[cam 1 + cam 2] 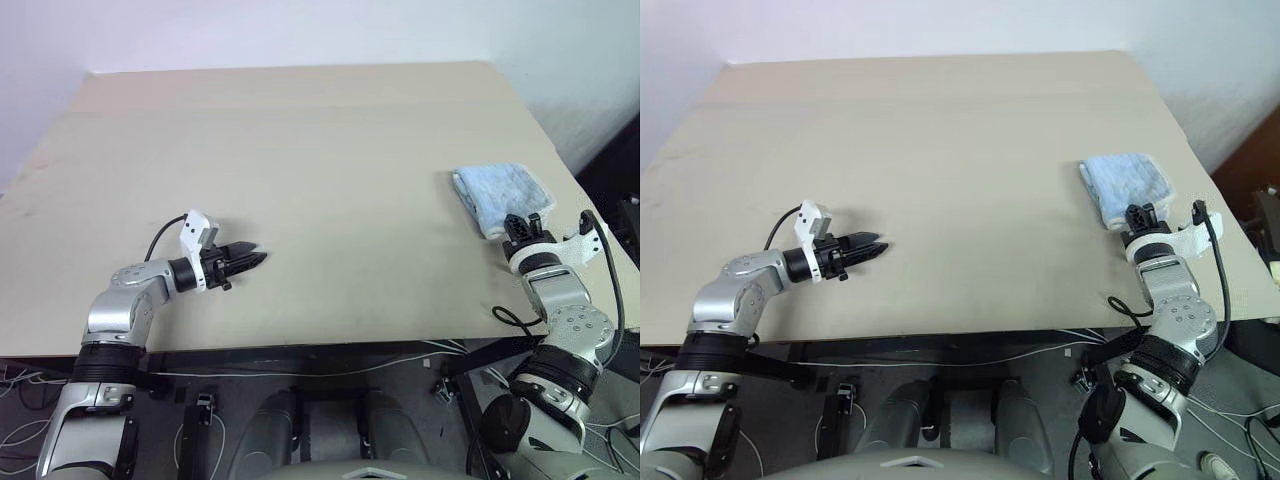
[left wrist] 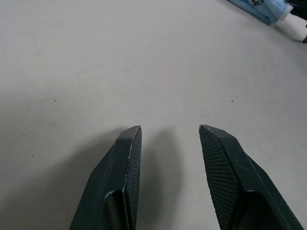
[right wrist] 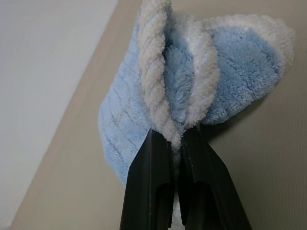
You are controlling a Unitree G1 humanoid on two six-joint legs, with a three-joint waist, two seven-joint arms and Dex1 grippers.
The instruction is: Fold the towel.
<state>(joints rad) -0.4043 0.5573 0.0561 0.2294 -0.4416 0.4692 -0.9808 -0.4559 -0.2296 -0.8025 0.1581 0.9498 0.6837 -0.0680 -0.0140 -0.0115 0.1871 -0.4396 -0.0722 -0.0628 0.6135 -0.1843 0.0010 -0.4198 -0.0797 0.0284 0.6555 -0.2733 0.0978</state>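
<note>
Small light blue terry cloth towel (image 1: 498, 196), neatly folded, near right edge of wide beige tabletop (image 1: 300, 180). Right gripper (image 3: 176, 135) clamped on its whitish stitched edge. Left gripper (image 2: 169, 132) parted, empty, well left of towel. Best to let go of the folded towel, then draw right gripper back.

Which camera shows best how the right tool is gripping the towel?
The right wrist view: the right tool is shut on the towel, pinching its bunched whitish edge. Both eye views show the folded towel on the table from above. The left wrist view catches only a corner.
</note>
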